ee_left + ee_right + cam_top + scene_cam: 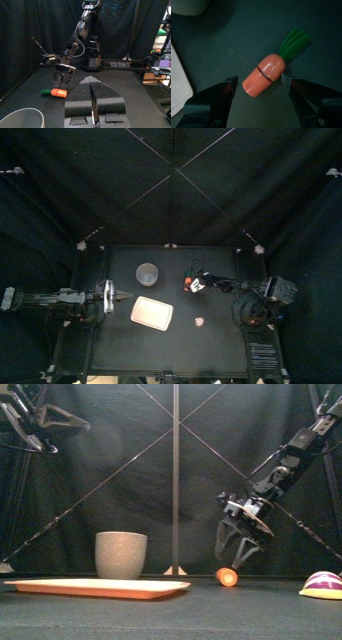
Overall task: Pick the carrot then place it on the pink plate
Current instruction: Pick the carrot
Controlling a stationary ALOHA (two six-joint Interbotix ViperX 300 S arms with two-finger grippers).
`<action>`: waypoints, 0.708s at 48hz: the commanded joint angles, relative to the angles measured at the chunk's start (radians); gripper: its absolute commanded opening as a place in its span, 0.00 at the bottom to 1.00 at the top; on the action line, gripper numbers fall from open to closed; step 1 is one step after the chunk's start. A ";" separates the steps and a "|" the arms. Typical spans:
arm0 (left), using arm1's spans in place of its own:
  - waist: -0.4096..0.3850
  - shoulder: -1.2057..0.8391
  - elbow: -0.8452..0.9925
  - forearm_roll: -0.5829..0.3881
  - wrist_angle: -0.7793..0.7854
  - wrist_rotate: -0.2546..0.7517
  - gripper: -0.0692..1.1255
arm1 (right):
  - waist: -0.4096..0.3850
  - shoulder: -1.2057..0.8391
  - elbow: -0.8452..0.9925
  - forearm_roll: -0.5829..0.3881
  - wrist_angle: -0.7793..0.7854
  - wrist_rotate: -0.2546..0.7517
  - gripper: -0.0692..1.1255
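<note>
The right arm (pixel 287 459) enters from the right side and descends on a diagonal toward the centre, forearm sloping down and inward. Its wrist is pitched so that the right gripper (pixel 237 568) points down at an inward slant at its lowest reach. Both jaws are spread wide apart, and the tips are level with each other. The left arm (pixel 54 298) lies at rest along the left side, elbow folded high. The left gripper (pixel 92 87) faces inward toward the centre, its two jaws pressed together with only a thin seam between them.

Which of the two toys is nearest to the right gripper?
The orange carrot, lying between the open jaws of the right gripper; the other toy lies apart, nearer the table's front.
</note>
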 commanded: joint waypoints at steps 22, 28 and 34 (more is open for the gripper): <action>-0.003 0.002 -0.017 0.000 -0.009 -0.002 0.02 | 0.020 0.121 -0.124 -0.005 0.052 -0.002 0.89; -0.003 0.000 -0.015 0.000 -0.009 0.000 0.02 | 0.026 0.143 -0.143 -0.005 0.071 -0.003 0.81; -0.003 0.002 -0.015 0.000 -0.009 0.000 0.02 | 0.035 0.156 -0.155 -0.005 0.071 -0.003 0.64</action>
